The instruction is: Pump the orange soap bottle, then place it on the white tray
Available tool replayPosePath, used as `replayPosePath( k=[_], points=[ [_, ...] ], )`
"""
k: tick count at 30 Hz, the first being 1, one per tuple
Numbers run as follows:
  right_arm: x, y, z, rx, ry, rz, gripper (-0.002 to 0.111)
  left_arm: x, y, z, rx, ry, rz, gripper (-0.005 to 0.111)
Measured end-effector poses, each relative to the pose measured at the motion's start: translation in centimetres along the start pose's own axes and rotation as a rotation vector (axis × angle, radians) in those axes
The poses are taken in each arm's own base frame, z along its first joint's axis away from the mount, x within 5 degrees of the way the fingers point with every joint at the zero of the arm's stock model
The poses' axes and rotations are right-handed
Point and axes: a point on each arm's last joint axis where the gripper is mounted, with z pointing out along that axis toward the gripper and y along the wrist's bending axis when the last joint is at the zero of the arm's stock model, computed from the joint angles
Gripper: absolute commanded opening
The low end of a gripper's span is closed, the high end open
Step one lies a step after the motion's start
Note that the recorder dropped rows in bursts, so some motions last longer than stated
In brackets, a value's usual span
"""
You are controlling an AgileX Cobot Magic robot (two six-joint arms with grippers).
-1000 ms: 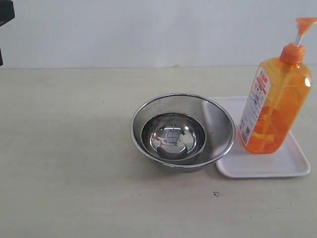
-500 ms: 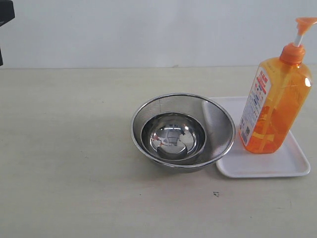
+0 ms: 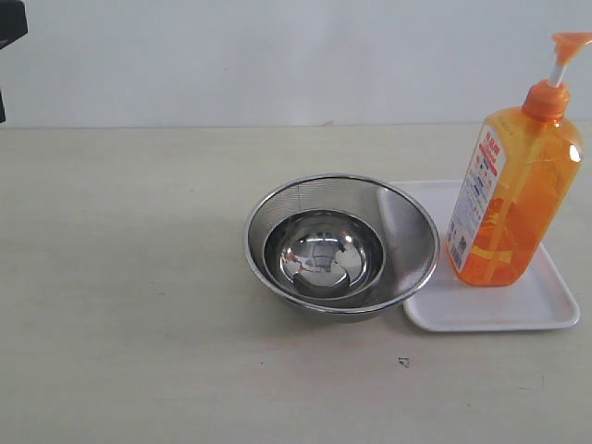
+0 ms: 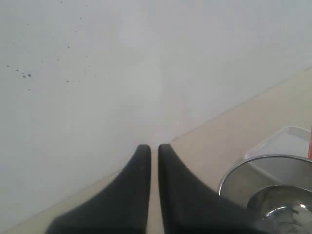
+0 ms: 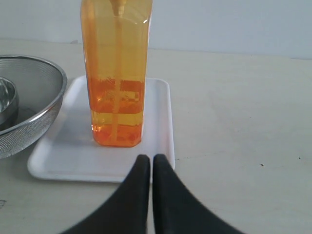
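Note:
The orange soap bottle (image 3: 513,190) stands upright on the white tray (image 3: 546,310) at the right of the exterior view, its pump head (image 3: 569,42) raised on a white stem. In the right wrist view the bottle (image 5: 117,73) rises on the tray (image 5: 63,161) just beyond my right gripper (image 5: 148,158), which is shut with nothing between its fingers and apart from the bottle. My left gripper (image 4: 153,147) is shut and empty, pointing at the wall, with the tray's corner (image 4: 287,141) off to one side. Neither gripper appears in the exterior view.
A steel mesh bowl (image 3: 407,236) with a smaller shiny steel bowl (image 3: 324,254) inside sits mid-table, overlapping the tray's left edge. It also shows in both wrist views, the mesh bowl (image 5: 34,102) beside the tray. A dark arm part (image 3: 11,28) sits at the top left corner.

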Motion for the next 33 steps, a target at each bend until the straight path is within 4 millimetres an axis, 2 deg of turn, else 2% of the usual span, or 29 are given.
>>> replayPosePath(
  k=[8,15,22,33],
  points=[
    [0.0,0.0,0.0,0.000,0.000,0.002,0.000,-0.2,0.0,-0.3,-0.003,-0.013,0.002,0.005],
    [0.0,0.0,0.0,0.000,0.002,0.004,0.000,-0.5,-0.1,-3.0,-0.045,-0.073,0.013,0.005],
    [0.1,0.0,0.0,0.000,0.008,0.004,0.000,1.7,-0.2,-6.0,-0.120,-0.090,-0.022,0.005],
    [0.1,0.0,0.0,0.000,0.008,0.004,0.000,7.2,-0.6,-9.3,-0.270,-0.083,-0.188,0.005]
  ],
)
